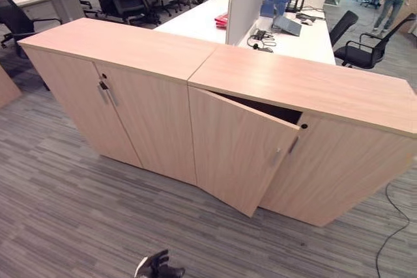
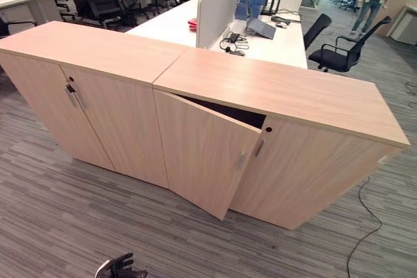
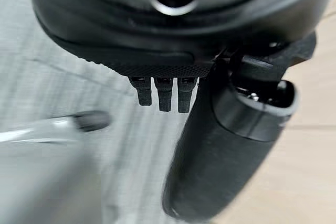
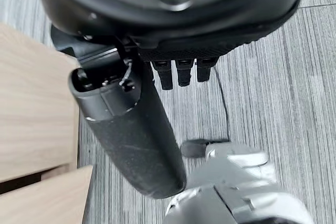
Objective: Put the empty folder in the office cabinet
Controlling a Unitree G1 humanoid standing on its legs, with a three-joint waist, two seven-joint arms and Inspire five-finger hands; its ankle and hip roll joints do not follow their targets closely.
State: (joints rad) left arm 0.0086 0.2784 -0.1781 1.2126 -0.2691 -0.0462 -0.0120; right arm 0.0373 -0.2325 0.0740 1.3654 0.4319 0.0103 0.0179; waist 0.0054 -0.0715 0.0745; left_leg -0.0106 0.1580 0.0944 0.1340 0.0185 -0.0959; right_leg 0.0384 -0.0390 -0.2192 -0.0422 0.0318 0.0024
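Both hands are empty. The left hand (image 3: 157, 35) has its fingers (image 3: 164, 95) hanging loose and straight with the thumb standing clear, closed on nothing. The right hand (image 4: 173, 19) is the same: fingers (image 4: 182, 74) relaxed, thumb out, with bare floor (image 4: 273, 87) past them. The left hand is low and near, well apart from any furniture.

I cannot tell where the folder is. It is in neither hand, and the dark gap behind the door hides whatever is inside.

Further out, the right cabinet (image 1: 306, 86) has its left door (image 1: 234, 154) swung part way open, its free edge and handle (image 1: 276, 157) pointing out over the floor toward the robot. Its other door (image 1: 345, 167) is shut, as is the left cabinet (image 1: 117, 43).

The main risk, as I judge it, is acting on a guess. If the folder is already inside, pushing the door shut is all that remains. If it is not, shutting the door would end the task undone.

The door is also a hazard in itself. It juts into the space the arms must rise through, so a hand lifted carelessly could catch its lower corner or edge, slamming it or forcing it wider. Loose fingers could also slip off the slim handle, or be pinched in the narrowing gap.
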